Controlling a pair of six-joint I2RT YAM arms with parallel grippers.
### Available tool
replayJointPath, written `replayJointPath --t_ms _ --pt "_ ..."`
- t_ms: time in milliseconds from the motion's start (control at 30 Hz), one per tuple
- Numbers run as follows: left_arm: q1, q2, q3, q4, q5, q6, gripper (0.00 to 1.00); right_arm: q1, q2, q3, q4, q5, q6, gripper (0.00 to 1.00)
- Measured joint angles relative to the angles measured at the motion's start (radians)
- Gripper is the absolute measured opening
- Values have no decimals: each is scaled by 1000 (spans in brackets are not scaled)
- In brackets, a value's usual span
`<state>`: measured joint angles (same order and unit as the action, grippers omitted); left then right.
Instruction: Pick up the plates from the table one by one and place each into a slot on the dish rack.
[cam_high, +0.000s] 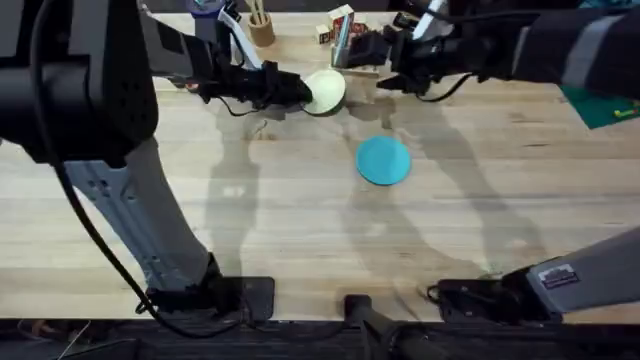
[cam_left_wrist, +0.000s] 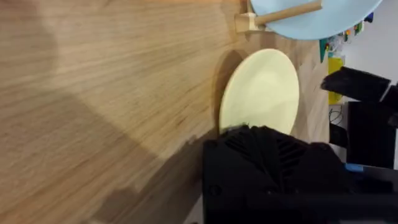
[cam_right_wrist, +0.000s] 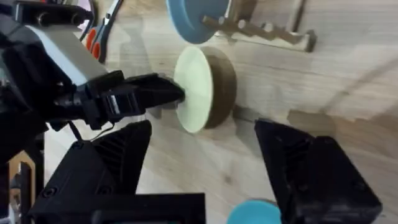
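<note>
Left gripper (cam_high: 296, 92) clamps the cream plate (cam_high: 326, 91) upper centre beside the dish rack (cam_right_wrist: 264, 31); right gripper (cam_right_wrist: 202, 165) spread open; turquoise plate (cam_high: 384, 160) lies apart mid-table.

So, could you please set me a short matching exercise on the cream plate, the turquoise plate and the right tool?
Things:
1. cream plate
2. turquoise plate
3. right tool

States:
a. lies flat on the table
b. open, holding nothing
c. gripped at its edge by the left tool, tilted up

Pairs: 1-c, 2-a, 3-b
</note>
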<state>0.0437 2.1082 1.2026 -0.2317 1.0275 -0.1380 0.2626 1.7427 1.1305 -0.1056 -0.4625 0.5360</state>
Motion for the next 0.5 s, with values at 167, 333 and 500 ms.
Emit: replayJointPath --t_ms 167,333,500 --pt "0 0 0 0 0 0 39 27 45 0 69 -2 34 995" --pt "0 0 1 0 0 0 39 46 84 0 129 -2 63 995" --pt "0 0 1 -1 0 0 38 60 135 0 162 -2 79 995"
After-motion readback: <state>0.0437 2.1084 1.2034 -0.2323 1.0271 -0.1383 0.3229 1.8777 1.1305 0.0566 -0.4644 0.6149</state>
